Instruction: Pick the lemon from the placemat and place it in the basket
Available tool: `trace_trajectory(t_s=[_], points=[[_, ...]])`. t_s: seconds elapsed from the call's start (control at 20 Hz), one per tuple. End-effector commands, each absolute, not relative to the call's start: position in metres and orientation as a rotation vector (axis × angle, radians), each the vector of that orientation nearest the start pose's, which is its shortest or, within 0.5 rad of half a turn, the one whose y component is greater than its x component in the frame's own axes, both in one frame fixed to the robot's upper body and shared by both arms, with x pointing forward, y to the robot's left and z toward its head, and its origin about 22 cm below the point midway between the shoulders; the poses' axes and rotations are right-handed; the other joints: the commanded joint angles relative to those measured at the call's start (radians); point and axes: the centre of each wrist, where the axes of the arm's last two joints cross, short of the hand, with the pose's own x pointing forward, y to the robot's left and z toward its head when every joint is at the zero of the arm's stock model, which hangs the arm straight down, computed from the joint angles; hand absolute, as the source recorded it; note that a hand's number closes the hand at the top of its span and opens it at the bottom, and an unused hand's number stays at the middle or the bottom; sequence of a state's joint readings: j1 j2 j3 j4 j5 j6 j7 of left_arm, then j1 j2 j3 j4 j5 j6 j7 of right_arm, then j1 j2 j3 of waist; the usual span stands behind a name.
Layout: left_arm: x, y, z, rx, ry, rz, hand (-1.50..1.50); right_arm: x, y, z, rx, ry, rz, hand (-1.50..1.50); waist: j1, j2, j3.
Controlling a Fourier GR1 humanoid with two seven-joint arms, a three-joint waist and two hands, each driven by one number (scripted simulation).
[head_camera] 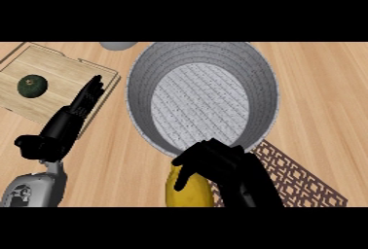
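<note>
The lemon point(193, 193) shows at the lower edge of the head view, a yellow oval seen only in part. Its upper end is covered by the right robot hand point(215, 161). That robot hand is grasping the lemon: its fingers curl down over the top of the fruit and its thumb lies across the lemon's left side. The lemon sits just short of the near rim of the basket point(141, 92), outside it. It is also just left of the visible part of the brown lattice placemat point(302, 182), which runs off toward the lower right. Whether the fruit touches the surface point(323, 87) cannot be told.

The basket is a large round grey woven one, standing upright in the middle of the wooden surface.

The left robot hand point(68, 121) is at the left, released, with its fingers straight and reaching over the corner of a pale cutting board point(64, 68). A dark green round fruit point(32, 85) lies on that board, apart from the fingers. A grey object point(119, 45) shows partly at the top edge.
</note>
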State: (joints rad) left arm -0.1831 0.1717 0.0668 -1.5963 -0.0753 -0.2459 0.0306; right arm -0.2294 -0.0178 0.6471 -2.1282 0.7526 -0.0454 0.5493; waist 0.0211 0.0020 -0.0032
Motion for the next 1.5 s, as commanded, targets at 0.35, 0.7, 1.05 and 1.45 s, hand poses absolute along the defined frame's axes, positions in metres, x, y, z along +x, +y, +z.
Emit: trace_trajectory(t_s=[0.35, 0.7, 1.05, 1.45], points=[[0.284, 0.272, 0.054, 0.026, -1.694, -0.39, 0.0, 0.291, -0.071, 0.255, -0.408, -1.906, 0.498, 1.5, -0.004, 0.002, 0.002], [0.276, 0.27, 0.054, 0.042, -1.688, -0.393, 0.0, 0.338, -0.088, 0.199, -0.391, -1.85, 0.589, 1.5, -0.012, -0.001, 0.003], [0.287, 0.259, 0.073, 0.04, -1.698, -0.399, 0.0, 0.388, -0.099, 0.182, -0.474, -1.93, 0.539, 1.5, -0.008, 0.002, 0.003], [0.279, 0.267, 0.057, 0.045, -1.691, -0.384, 0.0, 0.405, -0.123, 0.179, -0.449, -1.959, 0.282, 1.5, -0.014, 0.0, 0.003]])
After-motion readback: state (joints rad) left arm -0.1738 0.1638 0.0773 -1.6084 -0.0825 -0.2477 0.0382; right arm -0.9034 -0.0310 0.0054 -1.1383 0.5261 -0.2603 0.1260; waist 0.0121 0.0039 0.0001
